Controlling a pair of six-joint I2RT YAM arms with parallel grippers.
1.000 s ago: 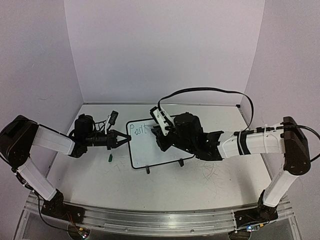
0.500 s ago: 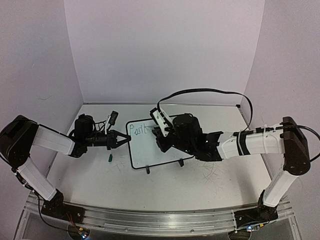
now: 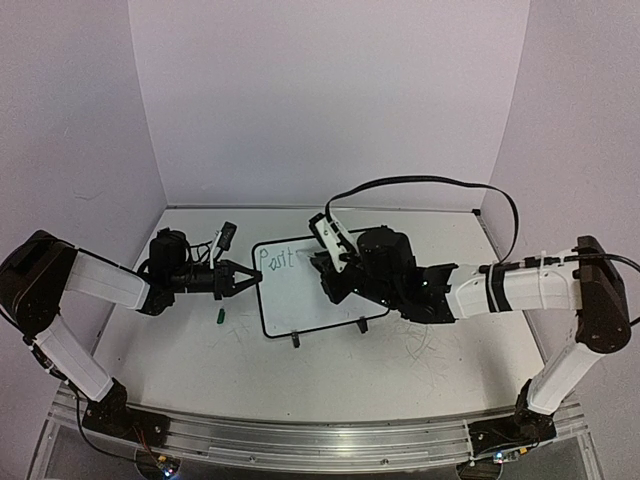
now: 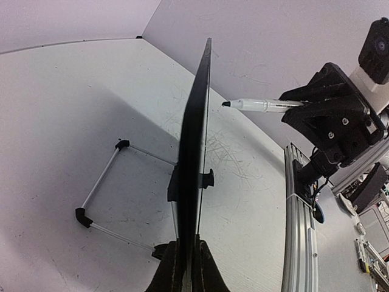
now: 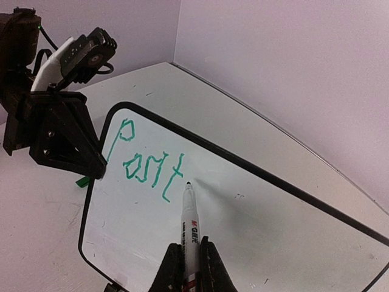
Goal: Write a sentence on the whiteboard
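Observation:
The whiteboard (image 3: 305,300) stands tilted on its wire stand (image 4: 103,182) at mid-table. Green letters reading roughly "Posit" (image 5: 149,163) run along its upper left and also show in the top view (image 3: 276,258). My left gripper (image 3: 243,279) is shut on the board's left edge, which is seen edge-on in the left wrist view (image 4: 196,140). My right gripper (image 5: 188,249) is shut on a white marker (image 5: 191,225). The marker tip sits just right of the last letter. From the left wrist the marker (image 4: 261,105) shows a small gap to the board.
A green marker cap (image 3: 219,317) lies on the table left of the board's lower corner. Faint grey scribbles (image 3: 420,345) mark the tabletop right of the board. Purple walls close the back and sides. A metal rail (image 3: 300,440) runs along the near edge.
My right arm and the marker have shifted slightly to the right along the writing line. The left gripper and the board have not moved.

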